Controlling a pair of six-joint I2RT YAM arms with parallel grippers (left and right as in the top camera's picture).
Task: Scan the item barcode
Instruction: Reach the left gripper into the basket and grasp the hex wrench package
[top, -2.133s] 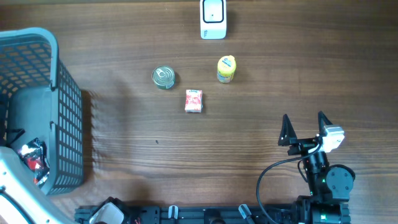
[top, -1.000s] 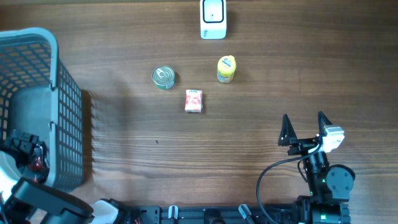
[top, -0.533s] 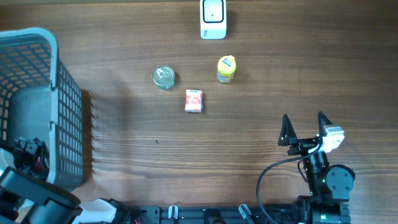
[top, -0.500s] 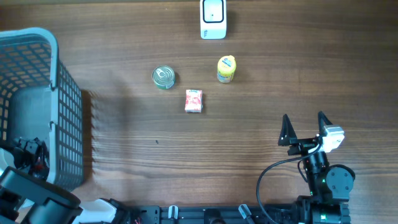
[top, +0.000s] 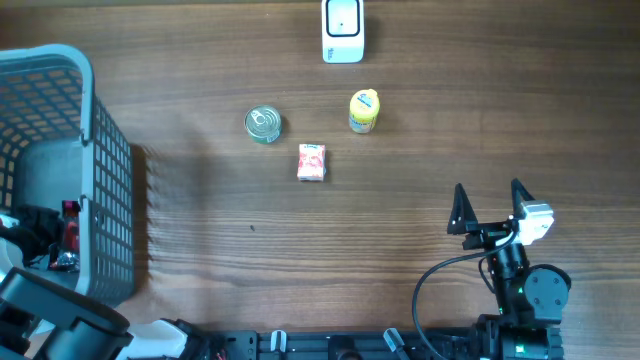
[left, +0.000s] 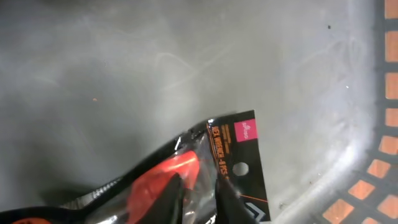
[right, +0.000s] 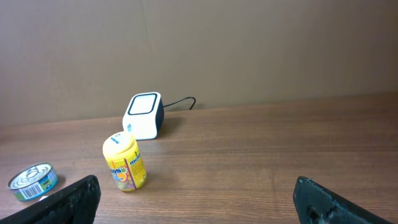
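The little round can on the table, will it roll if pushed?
Probably not: the can stands on its flat end, lid up, so it should slide rather than roll. Tipped onto its side, it would likely roll away.

A wooden table (top: 400, 250) is seen from above. A grey latticed basket (top: 110, 200) is set at its left edge. Well apart from it, a tin can (top: 263, 124) is stood upright with its ring-pull lid upward. A yellow-lidded jar (top: 364, 111) is stood upright to the right of the can, not touching it. A small red and white sachet (top: 312, 162) is laid flat between them, nearer the front edge and clear of both. A plain brown wall (right: 249, 50) is seen behind the table.
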